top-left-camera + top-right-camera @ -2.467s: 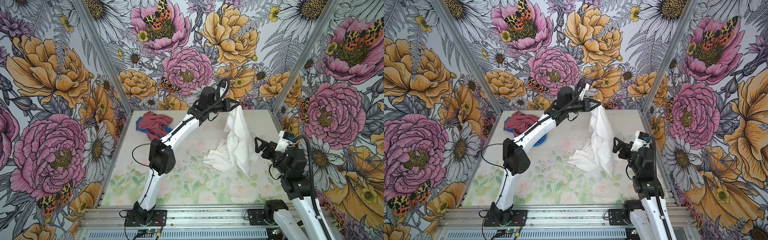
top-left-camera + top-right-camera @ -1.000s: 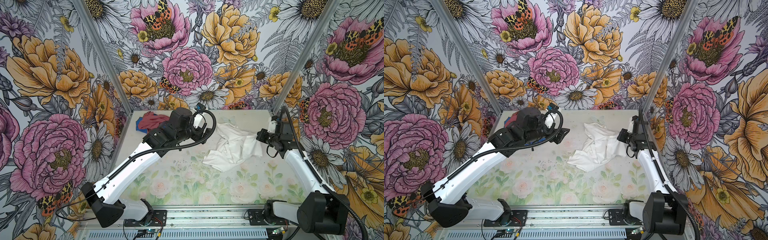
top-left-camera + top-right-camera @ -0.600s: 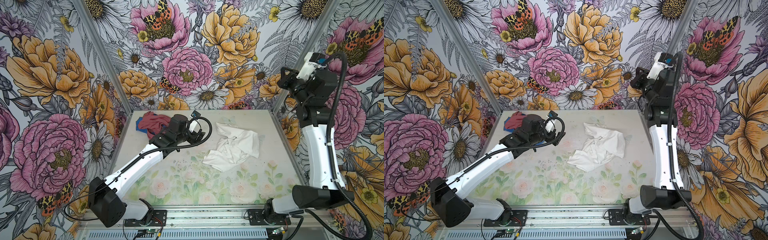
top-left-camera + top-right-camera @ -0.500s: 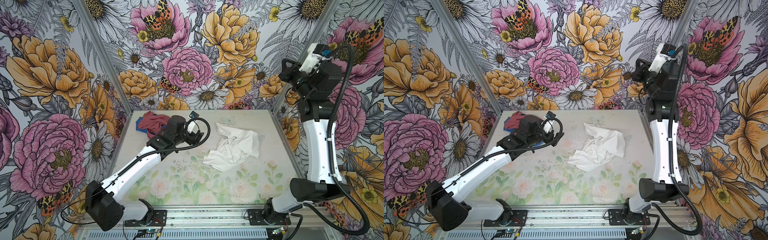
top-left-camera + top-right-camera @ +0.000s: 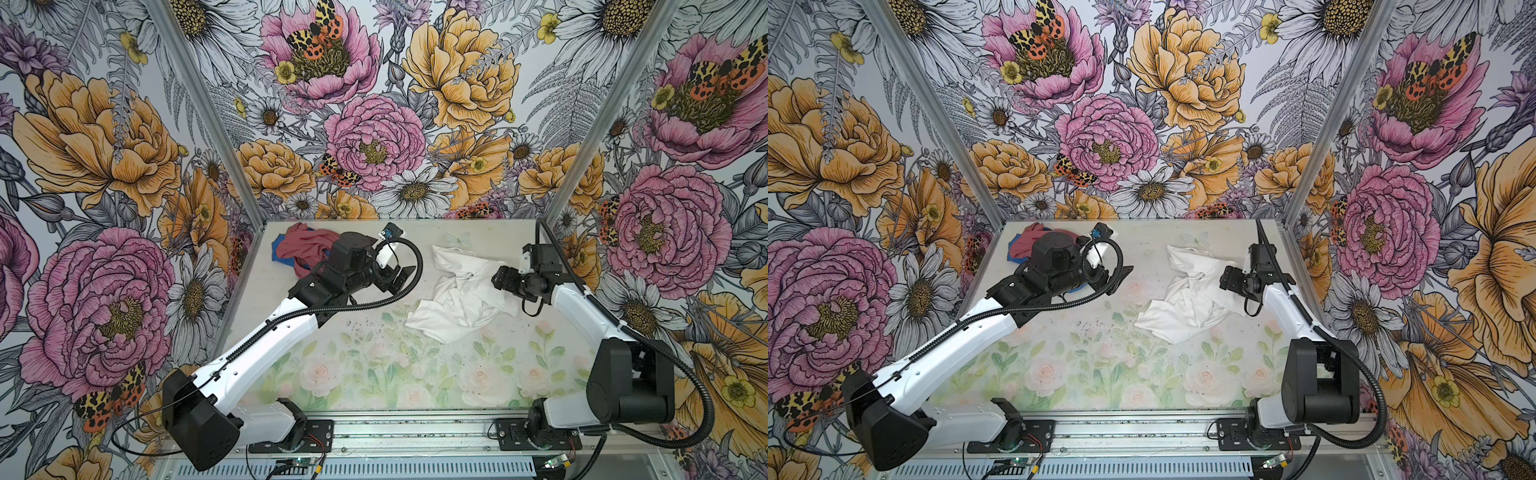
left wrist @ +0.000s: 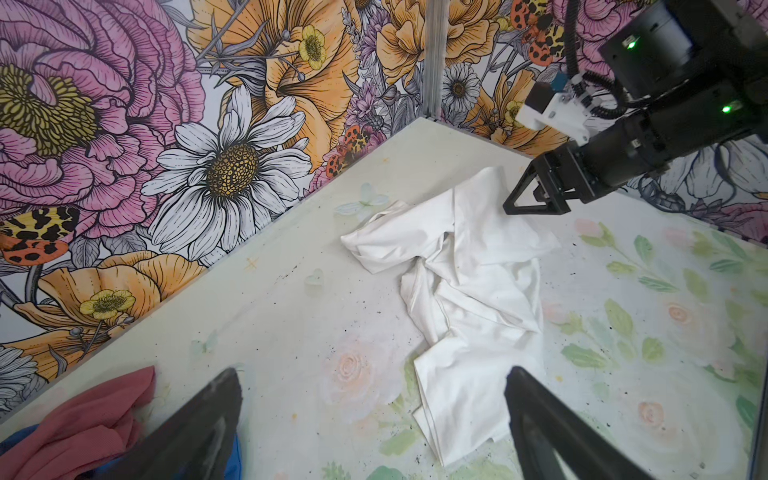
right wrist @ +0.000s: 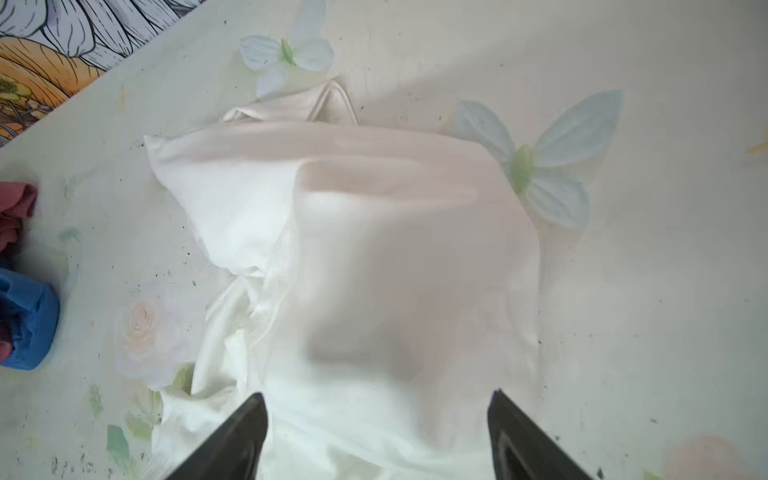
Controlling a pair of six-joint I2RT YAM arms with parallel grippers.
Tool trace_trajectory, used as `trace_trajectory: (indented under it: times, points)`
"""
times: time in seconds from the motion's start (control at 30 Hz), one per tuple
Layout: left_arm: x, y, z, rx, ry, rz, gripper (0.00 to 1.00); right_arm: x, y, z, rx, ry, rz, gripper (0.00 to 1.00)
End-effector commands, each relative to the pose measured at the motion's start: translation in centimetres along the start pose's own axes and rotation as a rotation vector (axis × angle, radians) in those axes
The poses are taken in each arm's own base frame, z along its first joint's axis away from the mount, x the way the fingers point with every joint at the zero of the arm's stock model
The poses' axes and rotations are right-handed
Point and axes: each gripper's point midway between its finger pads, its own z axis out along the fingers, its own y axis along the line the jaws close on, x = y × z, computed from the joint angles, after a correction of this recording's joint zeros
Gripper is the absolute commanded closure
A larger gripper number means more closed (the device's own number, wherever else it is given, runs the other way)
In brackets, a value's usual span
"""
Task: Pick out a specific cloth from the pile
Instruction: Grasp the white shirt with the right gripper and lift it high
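Cloth (image 5: 459, 291) unmoved — right gripper (image 5: 500, 279) back, spread.

Three cloths counted on the surface (image 5: 357, 374): one white cloth (image 5: 457, 291), one dusty red cloth (image 5: 305, 249), one royal blue cloth (image 5: 277, 252). Two robot arms present.

Soft, matt white cloth (image 5: 461, 291) lies creased on the smooth, speckled table (image 5: 374, 374).

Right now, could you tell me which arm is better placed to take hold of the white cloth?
The right. The right gripper hangs open at the white cloth's edge, fabric between its fingers in its wrist view. The left gripper, also open, sits apart from it, nearer the red-and-blue pile.
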Motion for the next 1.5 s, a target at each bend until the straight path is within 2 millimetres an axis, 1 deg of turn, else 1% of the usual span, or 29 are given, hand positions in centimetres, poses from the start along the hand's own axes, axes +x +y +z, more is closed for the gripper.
trace_trajectory:
  times: [0.0,0.1,0.2,0.23,0.27,0.3,0.33,0.37,0.4,0.43,0.47,0.5,0.53,0.6,0.63,0.73,0.77,0.87,0.97,1.03,1.07,1.1,1.17,1.23,1.27,1.3,1.33,1.37,1.47]
  points:
    - [0.0,-0.1,0.4,0.006,0.007,0.005,0.01,-3.1,1.0,0.2,0.009,-0.106,-0.075,0.14]
    - [0.2,-0.1,0.6,0.008,0.011,0.001,0.01,-2.9,0.9,1.6,0.016,-0.081,-0.077,0.14]
    - [0.4,0.0,0.9,0.002,0.020,-0.001,0.01,-2.6,0.7,3.0,0.038,-0.051,-0.064,0.15]
    - [0.5,0.0,0.9,0.000,0.021,0.001,0.01,-2.4,0.5,3.5,0.046,-0.041,-0.055,0.17]
    - [0.6,0.0,1.0,-0.002,0.026,0.002,0.01,-2.2,0.4,3.8,0.054,-0.033,-0.052,0.20]
    - [0.6,0.0,0.9,-0.006,0.027,0.005,0.01,-2.1,0.3,4.0,0.062,-0.028,-0.052,0.26]
    - [0.5,0.1,0.9,-0.009,0.026,0.007,0.01,-2.1,0.3,4.2,0.071,-0.027,-0.057,0.34]
    - [0.4,0.1,0.8,-0.012,0.024,0.008,0.01,-2.0,0.4,4.5,0.066,-0.020,-0.056,0.44]
    - [0.3,0.2,0.6,-0.019,0.021,0.009,0.01,-2.3,0.6,4.4,0.054,-0.022,-0.057,0.59]
    - [0.3,0.4,0.5,-0.029,0.020,0.011,0.01,-2.7,1.2,4.3,0.034,-0.028,-0.055,0.79]
    - [0.3,0.6,0.4,-0.040,0.019,0.013,0.01,-3.5,2.1,3.7,-0.002,-0.044,-0.059,0.96]
    - [0.2,0.9,0.3,-0.051,0.019,0.013,0.01,-4.6,3.1,2.9,-0.036,-0.067,-0.068,1.00]
    - [0.1,1.0,0.3,-0.059,0.018,0.010,0.01,-6.2,4.3,1.7,-0.072,-0.107,-0.078,1.00]
    - [0.0,1.2,0.1,-0.066,0.013,0.006,0.01,-9.7,6.7,-1.3,-0.141,-0.203,-0.102,1.00]
    - [-0.1,1.2,-0.1,-0.069,0.010,0.008,0.01,-11.9,8.1,-3.2,-0.173,-0.261,-0.112,1.00]
    - [-0.2,1.6,-0.3,-0.091,0.005,0.010,0.01,-18.2,11.7,-9.8,-0.249,-0.445,-0.124,1.00]
    - [-0.2,1.7,-0.3,-0.094,0.006,0.008,0.01,-20.4,13.0,-12.5,-0.273,-0.518,-0.131,1.00]
    - [-0.5,1.8,-0.6,-0.096,-0.002,0.000,0.01,-25.7,15.9,-19.6,-0.332,-0.707,-0.145,1.00]
    - [-0.5,2.0,-0.8,-0.109,-0.006,0.003,0.01,-29.3,18.7,-25.6,-0.419,-0.849,-0.160,1.00]
    - [-0.6,2.2,-1.0,-0.119,-0.007,0.006,0.01,-30.8,20.2,-28.8,-0.475,-0.923,-0.167,1.00]
    - [-0.6,2.2,-1.0,-0.120,-0.008,0.004,0.01,-31.5,21.0,-30.7,-0.501,-0.969,-0.179,1.00]
    - [-0.6,2.2,-1.0,-0.120,-0.009,0.002,0.01,-32.2,21.3,-31.7,-0.510,-1.002,-0.178,1.00]
    - [-0.7,2.2,-0.9,-0.115,-0.011,-0.002,0.01,-33.5,21.7,-35.6,-0.522,-1.118,-0.162,1.00]
    - [-0.8,2.2,-1.0,-0.115,-0.015,-0.006,0.01,-34.4,21.5,-38.0,-0.538,-1.198,-0.134,1.00]
    - [-0.7,2.2,-0.9,-0.113,-0.012,-0.006,0.01,-34.7,21.3,-38.7,-0.556,-1.220,-0.109,1.00]
    - [-0.7,2.2,-0.9,-0.114,-0.011,-0.005,0.01,-34.9,21.2,-39.0,-0.570,-1.226,-0.093,1.00]
    - [-0.7,2.3,-0.9,-0.114,-0.012,-0.007,0.01,-34.8,21.3,-39.0,-0.580,-1.223,-0.087,1.00]
    - [-0.6,2.3,-0.9,-0.115,-0.010,-0.007,0.01,-34.8,21.3,-38.7,-0.579,-1.210,-0.091,1.00]
    - [-0.5,2.4,-0.8,-0.120,-0.006,-0.006,0.01,-34.7,21.3,-36.4,-0.560,-1.152,-0.108,1.00]
